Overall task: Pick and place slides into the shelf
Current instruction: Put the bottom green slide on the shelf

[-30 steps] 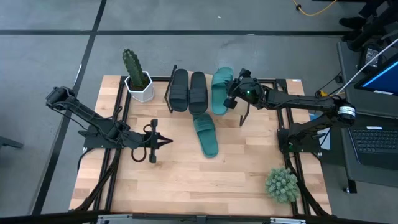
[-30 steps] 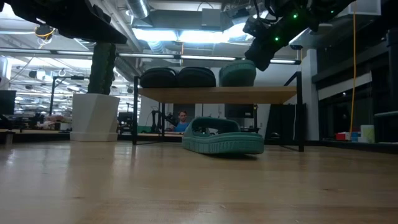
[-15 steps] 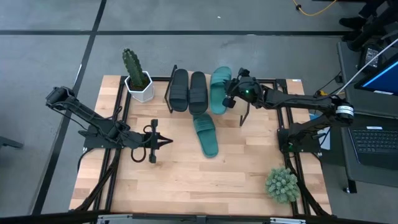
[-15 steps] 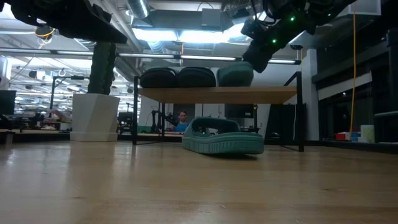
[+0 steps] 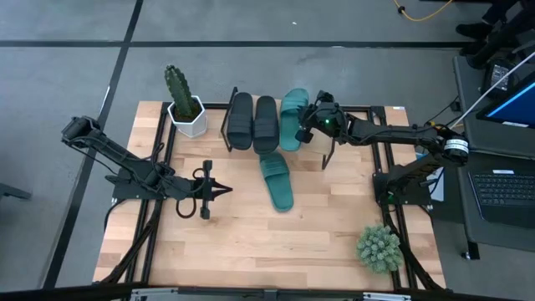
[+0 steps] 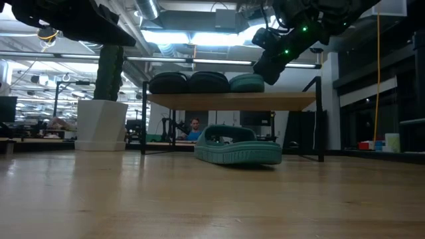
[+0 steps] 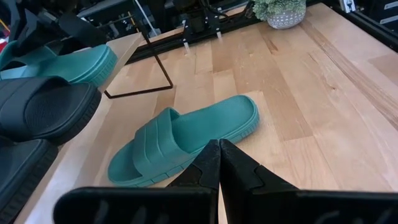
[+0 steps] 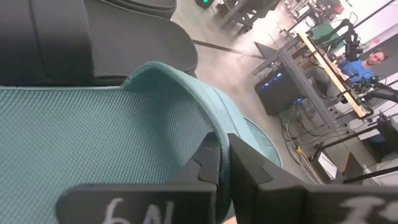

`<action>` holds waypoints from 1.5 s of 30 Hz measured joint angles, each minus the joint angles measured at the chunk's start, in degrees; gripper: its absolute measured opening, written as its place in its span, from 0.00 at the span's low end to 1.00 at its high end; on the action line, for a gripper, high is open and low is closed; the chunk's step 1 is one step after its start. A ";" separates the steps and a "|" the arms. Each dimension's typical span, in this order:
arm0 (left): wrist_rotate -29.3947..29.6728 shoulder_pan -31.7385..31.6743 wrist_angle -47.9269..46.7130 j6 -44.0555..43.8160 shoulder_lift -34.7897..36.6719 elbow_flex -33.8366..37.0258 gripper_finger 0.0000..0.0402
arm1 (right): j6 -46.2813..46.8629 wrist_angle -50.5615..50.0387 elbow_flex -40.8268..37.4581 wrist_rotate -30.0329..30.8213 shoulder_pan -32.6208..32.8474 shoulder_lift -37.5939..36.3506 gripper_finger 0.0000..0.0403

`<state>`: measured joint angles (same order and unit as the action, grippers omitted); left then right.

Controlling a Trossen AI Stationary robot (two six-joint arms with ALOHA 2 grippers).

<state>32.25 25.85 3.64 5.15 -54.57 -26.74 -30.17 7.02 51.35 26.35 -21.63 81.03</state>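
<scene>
Two black slides (image 5: 252,121) lie side by side on the shelf (image 6: 199,101). A teal slide (image 5: 290,119) lies flat on the board right beside them. My right gripper (image 5: 304,128) stands at that slide's right side, fingers shut. The second teal slide (image 5: 277,180) rests sole-down on the table in front of the shelf. My left gripper (image 5: 227,191) is shut and stays over the table left of that slide, apart from it. My right gripper has its fingertips shut on the teal slide's right side, where the strap's edge (image 8: 202,115) comes down to the sole. It comes from the table's right, slanting down. The slide lies flat on the shelf board. I see its side edge pinched between the fingers.
A cactus in a white pot (image 5: 185,113) stands left of the shelf. A round green plant (image 5: 380,248) sits at the table's near right corner. Bare board stays on the shelf's right part (image 6: 292,101). A person (image 6: 194,125) sits far behind the table.
My right gripper has moved toward the table's left and down a little. The teal slide on the shelf has gone with it, sliding left up to the black pair and dropping from a raised, tilted pose to lying flat on the board.
</scene>
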 joint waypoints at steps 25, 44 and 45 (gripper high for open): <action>0.01 0.00 0.00 0.04 0.00 0.00 0.00 | 1.41 -2.55 0.00 0.07 0.00 -0.02 0.13; 0.02 0.00 0.00 0.02 0.00 0.00 0.00 | -2.49 -1.84 0.00 -2.58 -0.02 -0.02 0.13; 0.01 0.00 0.00 0.04 0.00 0.00 0.00 | -2.50 -1.74 0.00 -2.63 -0.02 -0.02 0.13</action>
<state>32.26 25.85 3.64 5.19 -54.57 -26.74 -32.68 5.28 51.35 23.71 -21.65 81.01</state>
